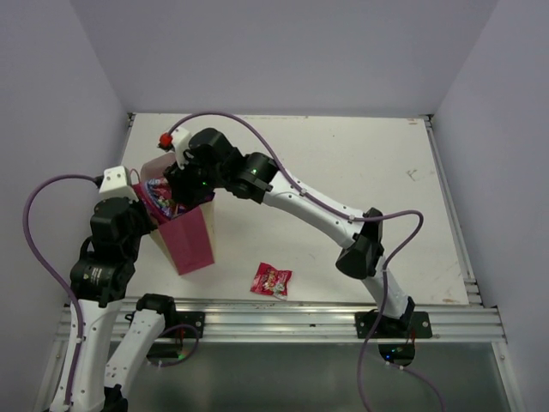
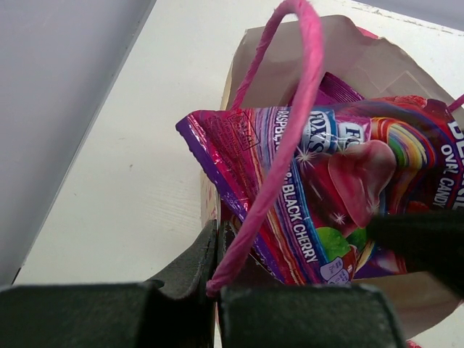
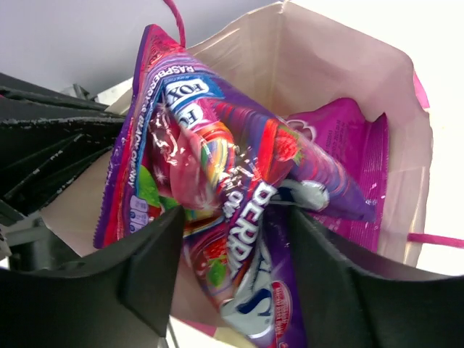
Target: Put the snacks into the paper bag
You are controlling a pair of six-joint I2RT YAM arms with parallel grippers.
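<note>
The paper bag (image 1: 190, 245) stands upright at the table's left, its pink panel facing front. My left gripper (image 1: 153, 206) is shut on the bag's rim (image 2: 290, 65) where the pink string handle (image 2: 290, 109) comes out, jaws (image 2: 217, 232) pressed together. A purple-pink packet (image 2: 319, 181) lettered "BLACK CHERRY" sticks out of the bag's mouth (image 3: 312, 51). My right gripper (image 1: 183, 184) hovers over the mouth, open, with that packet (image 3: 210, 159) between its spread fingers (image 3: 235, 217). A magenta pouch (image 3: 344, 138) lies deeper inside. A small red packet (image 1: 271, 280) lies on the table near the front edge.
A small red part (image 1: 163, 138) sits on the white mount of my right gripper. Grey walls close in the table on the left, back and right. A metal rail (image 1: 283, 318) runs along the near edge.
</note>
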